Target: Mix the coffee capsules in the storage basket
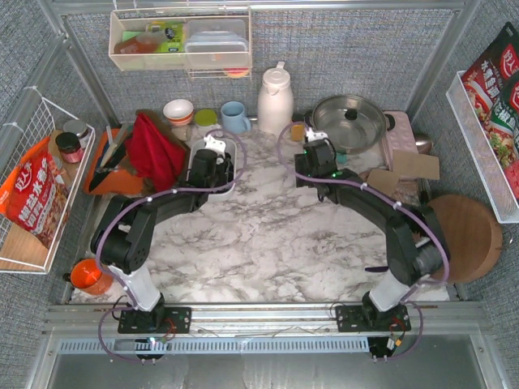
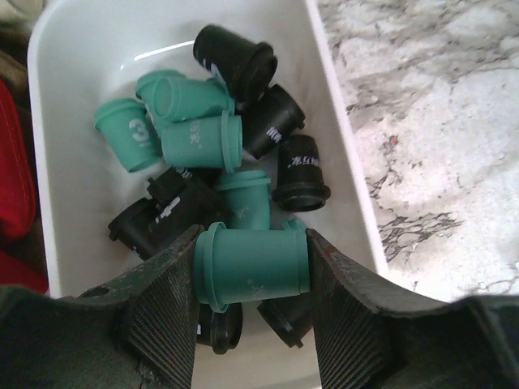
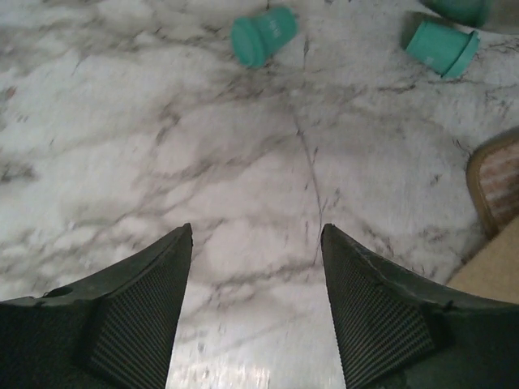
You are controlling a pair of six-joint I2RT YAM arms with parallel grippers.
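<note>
- Left hand (image 2: 251, 243), closest to the lens in its own wrist view, is pinching the held capsule (image 2: 253, 275), a teal one lying crosswise with a finger pressing on each end. It is hanging over the 6 o'clock end of the storage basket (image 2: 73, 73).
- Marble worktop (image 1: 259, 235) is carrying everything.
- Right hand (image 3: 255, 235) is hovering spread, gripping nothing, over bare marble at about 1 o'clock from the worktop's middle in the top view.
- Sitting at about 11 o'clock from the worktop's middle, the storage basket is showing white, shallow walls, with a red cloth (image 2: 12, 178) just beside it at 9 o'clock in the left wrist view.
- Coffee capsules (image 2: 219, 146) are lying jumbled inside the basket, teal and black ones touching, most tipped on their sides.
- Outside the basket, a loose capsule (image 3: 263, 34) is lying on the marble at 12 o'clock from the right hand, and a second loose capsule (image 3: 442, 44) at 1 o'clock, both teal.
</note>
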